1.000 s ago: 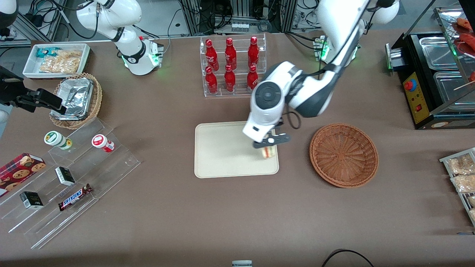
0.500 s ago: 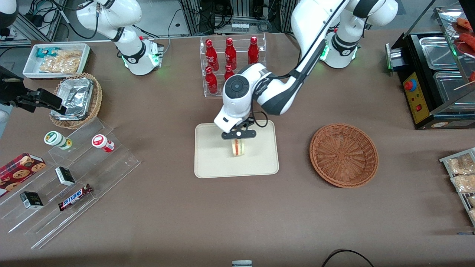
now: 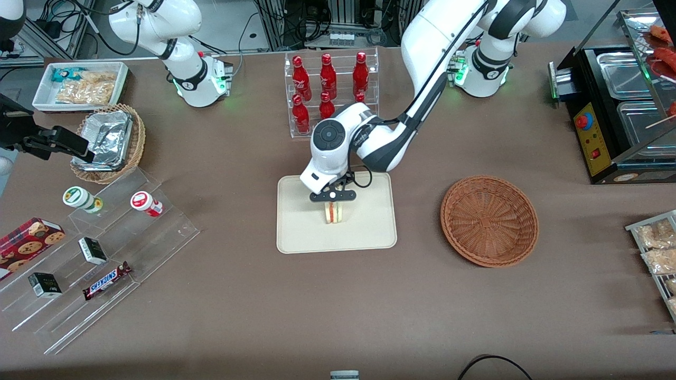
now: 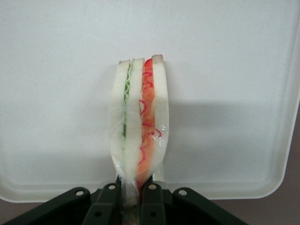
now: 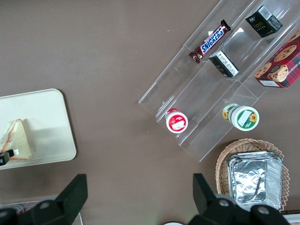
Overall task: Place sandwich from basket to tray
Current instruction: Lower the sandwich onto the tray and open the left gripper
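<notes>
The hand (image 3: 332, 200) pinches the sandwich (image 3: 334, 212) upright over the tray (image 3: 296, 232); the wrist view shows its green and red layers (image 4: 138, 124), the front view the bare basket (image 3: 489, 220) well apart

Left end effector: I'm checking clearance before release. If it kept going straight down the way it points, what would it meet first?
Probably the tray: the end effector points down, shut on the sandwich, whose lower edge would touch first.
</notes>
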